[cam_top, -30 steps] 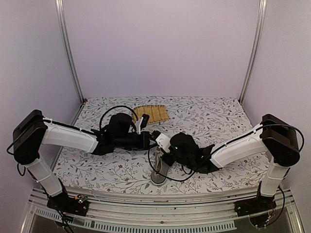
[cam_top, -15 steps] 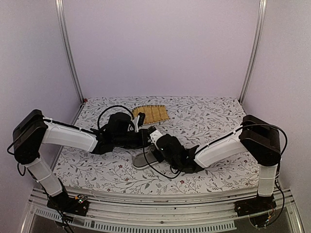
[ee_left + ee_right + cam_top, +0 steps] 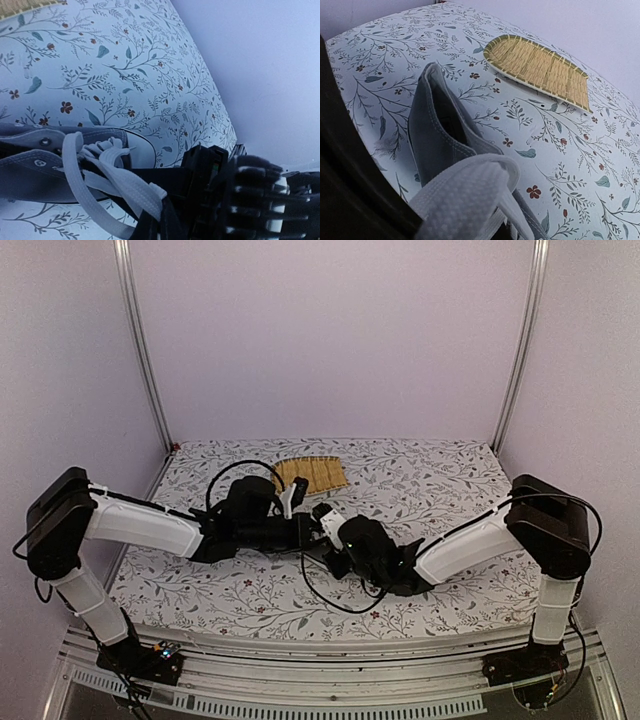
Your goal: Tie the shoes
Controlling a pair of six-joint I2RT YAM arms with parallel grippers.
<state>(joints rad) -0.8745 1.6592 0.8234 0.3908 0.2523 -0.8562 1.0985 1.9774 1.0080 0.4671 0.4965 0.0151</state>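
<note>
The shoes are one small grey sneaker point(image 3: 35, 167) with white laces point(image 3: 102, 172) and a white sole, lying on the floral tablecloth. From above it is almost hidden under the two grippers, which meet at the table's middle. My left gripper point(image 3: 305, 530) is shut on a flat white lace point(image 3: 142, 192) that runs back to the eyelets. My right gripper point(image 3: 337, 538) is shut on a folded loop of lace point(image 3: 470, 192), just above the open grey heel point(image 3: 437, 125). The right gripper's black body point(image 3: 245, 192) sits close beside the left jaws.
A yellow woven bamboo mat point(image 3: 312, 475) point(image 3: 540, 65) lies behind the grippers toward the back wall. Black cables point(image 3: 335, 602) loop off both wrists over the cloth. Metal frame posts point(image 3: 140, 350) stand at the back corners.
The right arm has swung left and back toward the left gripper. The sneaker, seen earlier partly under the grippers, is now almost hidden by the grippers. Both stay shut.
</note>
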